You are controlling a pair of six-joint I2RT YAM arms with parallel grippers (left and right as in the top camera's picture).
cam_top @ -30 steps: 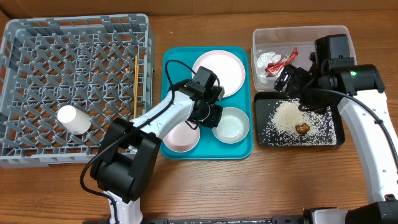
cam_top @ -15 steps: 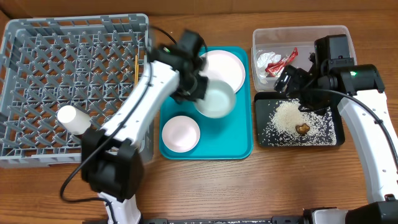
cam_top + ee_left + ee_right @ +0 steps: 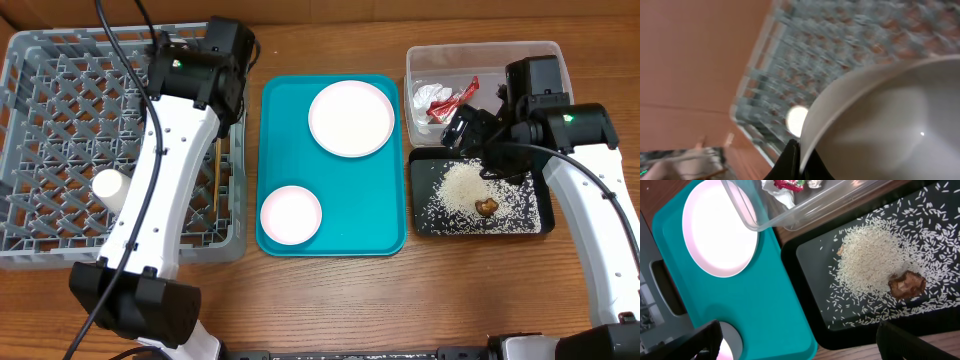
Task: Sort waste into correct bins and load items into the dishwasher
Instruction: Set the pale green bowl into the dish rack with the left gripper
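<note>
My left gripper (image 3: 801, 161) is shut on the rim of the pale greenish-white bowl (image 3: 890, 125) and holds it above the grey dish rack (image 3: 60, 90). In the overhead view the left arm's wrist (image 3: 215, 60) hides the bowl. A white cup (image 3: 112, 190) lies in the rack and also shows in the left wrist view (image 3: 796, 120). A chopstick (image 3: 217, 160) lies along the rack's right wall. The pink plate (image 3: 351, 118) and the small pink dish (image 3: 291, 214) sit on the teal tray (image 3: 335, 240). My right gripper (image 3: 470, 125) is open and empty above the black tray (image 3: 540, 225).
The clear tub (image 3: 540, 55) holds the red-and-white wrapper (image 3: 445, 98). The black tray holds rice (image 3: 465, 185) and a brown chunk (image 3: 487, 207). In the right wrist view the plate (image 3: 720, 230), tub wall (image 3: 805, 205) and rice (image 3: 870, 260) show.
My left gripper has lifted the bowl off the teal tray and carried it up and left over the dish rack. The right arm has not moved.
</note>
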